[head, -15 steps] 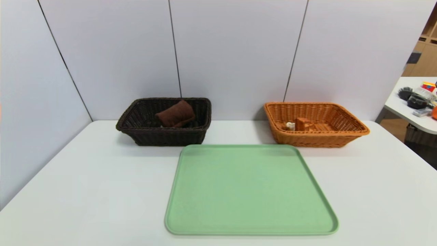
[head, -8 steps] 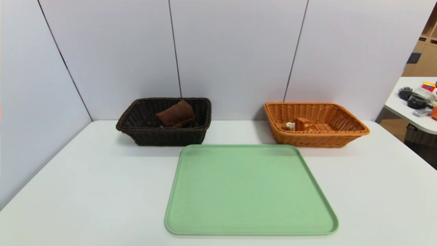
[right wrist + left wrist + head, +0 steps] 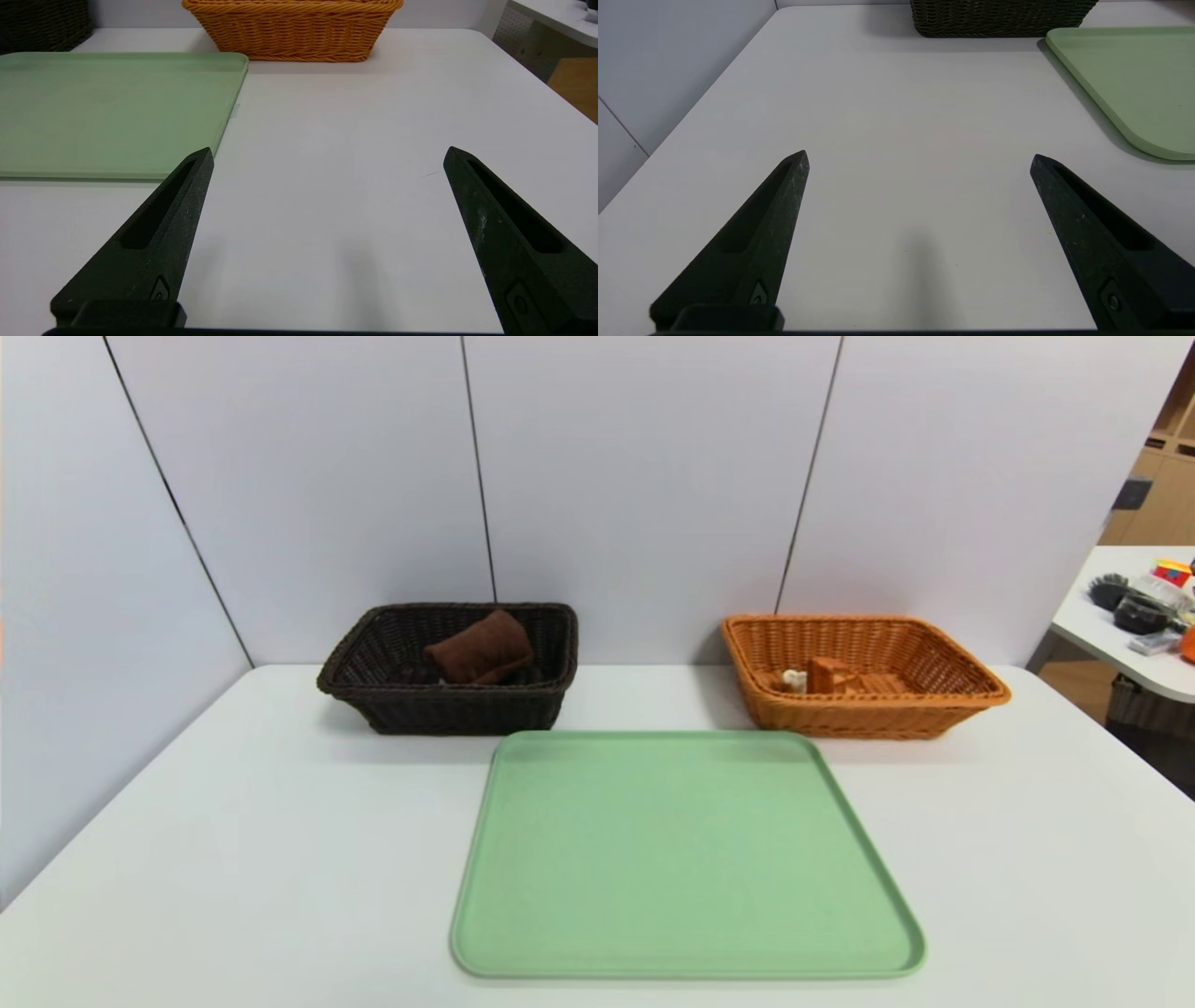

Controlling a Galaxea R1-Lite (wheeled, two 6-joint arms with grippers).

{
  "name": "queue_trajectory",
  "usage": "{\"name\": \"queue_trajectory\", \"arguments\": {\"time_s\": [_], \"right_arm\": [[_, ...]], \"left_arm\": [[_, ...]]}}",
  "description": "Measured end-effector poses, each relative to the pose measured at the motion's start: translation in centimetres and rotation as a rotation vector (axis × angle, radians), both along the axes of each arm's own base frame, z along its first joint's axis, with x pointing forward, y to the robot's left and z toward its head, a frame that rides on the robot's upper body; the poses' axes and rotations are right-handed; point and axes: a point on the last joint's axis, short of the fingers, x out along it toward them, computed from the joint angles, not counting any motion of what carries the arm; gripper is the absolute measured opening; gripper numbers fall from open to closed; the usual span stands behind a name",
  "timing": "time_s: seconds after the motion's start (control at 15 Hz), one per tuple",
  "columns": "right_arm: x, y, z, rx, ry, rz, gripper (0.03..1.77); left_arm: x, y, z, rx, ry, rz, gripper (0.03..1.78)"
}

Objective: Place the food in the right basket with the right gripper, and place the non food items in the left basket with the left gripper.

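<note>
Holding both arms low over the table, we keep our left gripper and right gripper spread wide, empty; towel in the left basket at eleven o'clock, food in the right basket at one.

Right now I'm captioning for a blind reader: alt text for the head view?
An empty green tray on a white table; behind it, a dark basket holding a brown towel and an orange basket holding food.
</note>
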Motion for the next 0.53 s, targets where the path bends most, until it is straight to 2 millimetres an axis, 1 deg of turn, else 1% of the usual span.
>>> {"name": "queue_trajectory", "arguments": {"time_s": [0.53], "right_arm": [[0.0, 0.0, -0.01, -0.021, 0.001, 0.002, 1.7]], "left_arm": [[0.0, 0.0, -0.01, 0.0, 0.0, 0.0, 1.69]]}}
